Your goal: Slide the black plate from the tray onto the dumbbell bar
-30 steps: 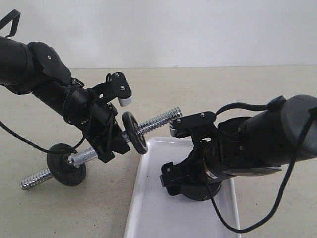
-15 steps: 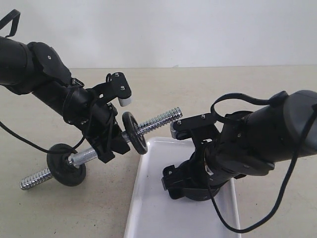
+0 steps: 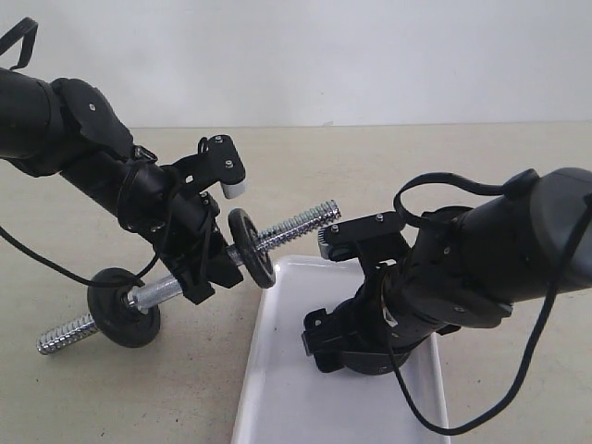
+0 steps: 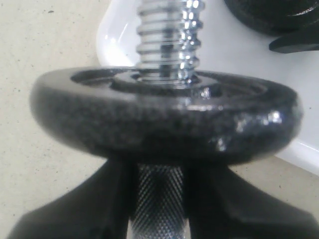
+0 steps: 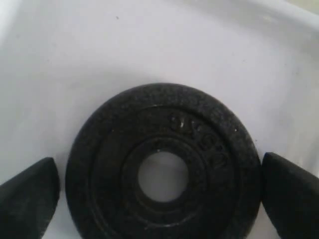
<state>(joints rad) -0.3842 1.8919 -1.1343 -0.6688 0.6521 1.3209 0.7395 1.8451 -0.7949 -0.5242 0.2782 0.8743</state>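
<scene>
Holding the dumbbell bar (image 3: 296,225) left of the tray (image 3: 277,370), my left tool (image 4: 157,214) is clamped on its knurled middle. The bar slopes upward toward the tray. Two black discs sit on it. The far disc (image 3: 123,307) is on the end farthest from the tray, and the near disc (image 3: 252,248) is just past my fingers (image 4: 65,214). The bare threaded end beyond it points toward the tray. The tray lies on the bench (image 3: 462,166). Inside the tray the black plate (image 5: 162,169) lies flat, hole up. My right tool (image 5: 159,194) hangs over it, spread wide, one fingertip beside each side of the plate's rim, not pinching it.
</scene>
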